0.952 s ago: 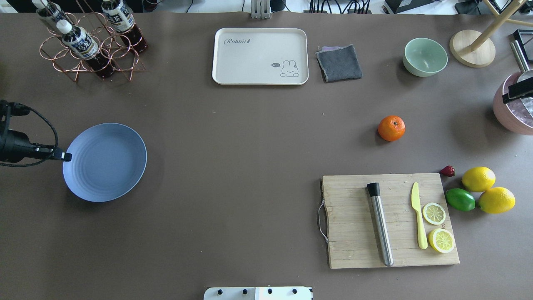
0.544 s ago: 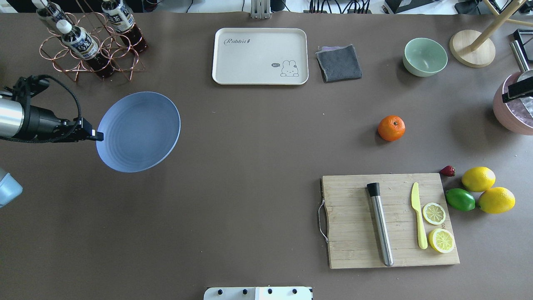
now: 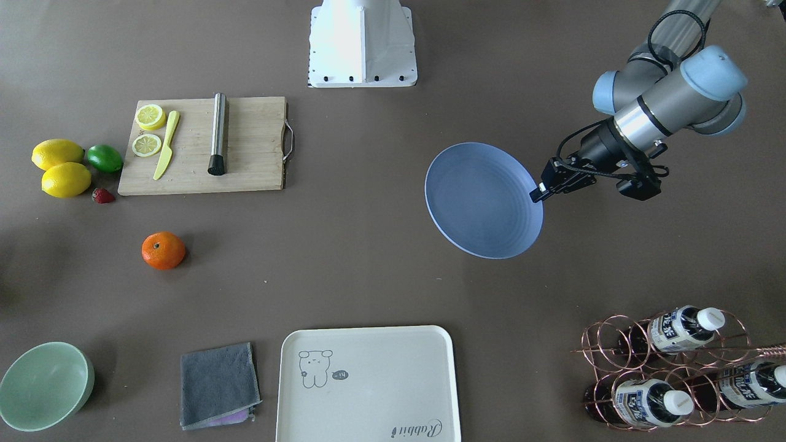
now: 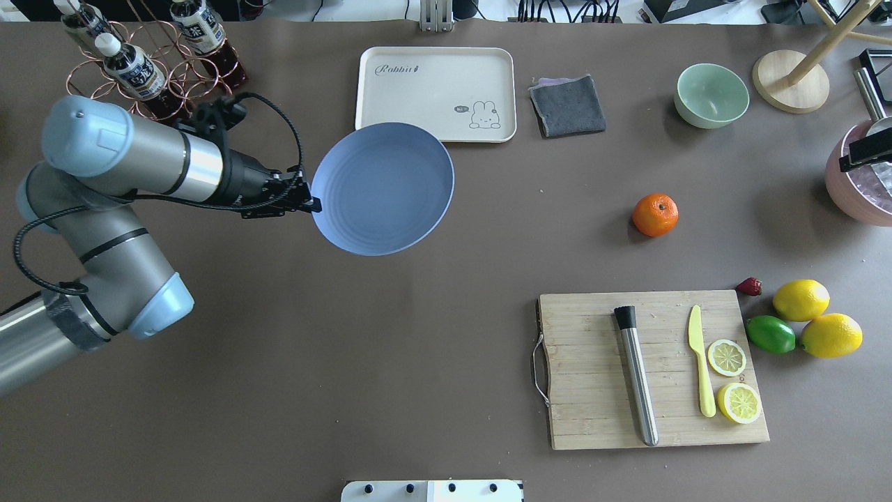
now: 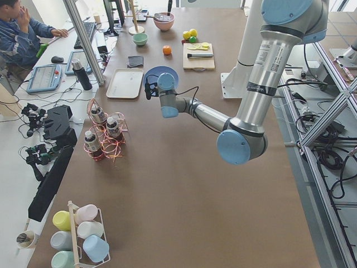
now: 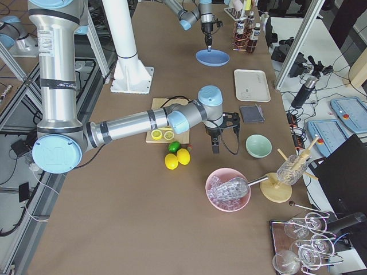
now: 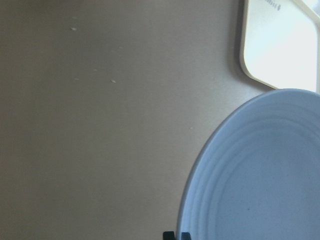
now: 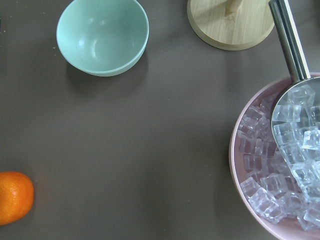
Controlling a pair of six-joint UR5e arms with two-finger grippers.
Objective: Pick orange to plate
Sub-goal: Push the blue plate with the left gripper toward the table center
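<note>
Overall: we saw the left gripper [image 4: 313, 204] carrying the plate [image 4: 382, 188], and the orange [image 4: 655, 214] sat on the table [image 4: 418, 335].
Left gripper: it was closed on the plate's rim, pinching the edge nearest its own wrist. In its wrist view only two dark tips showed at the bottom, right at the rim.
Plate: it reached out from the left gripper's tip, away from the arm, lifted off the table and tilted. From overhead its far edge covered the near edge of the tray [image 4: 435, 84].
Orange: it lay well apart from the left gripper, out past the plate's free edge. It sat between the two grippers, nearer the right one. In the right wrist view it was at the lower left corner, cut by the frame.
Right gripper [image 6: 215, 148]: it pointed down over the table, and we could not tell whether it was open or closed.
Around the right gripper: its wrist view took in the green bowl [image 8: 102, 35], a wooden base [image 8: 230, 25] and the ice bowl [image 8: 235, 165] with a metal scoop [image 8: 292, 55] among the cubes.
Board [image 4: 592, 376]: it lay on the right gripper's side, well apart from the left gripper.
</note>
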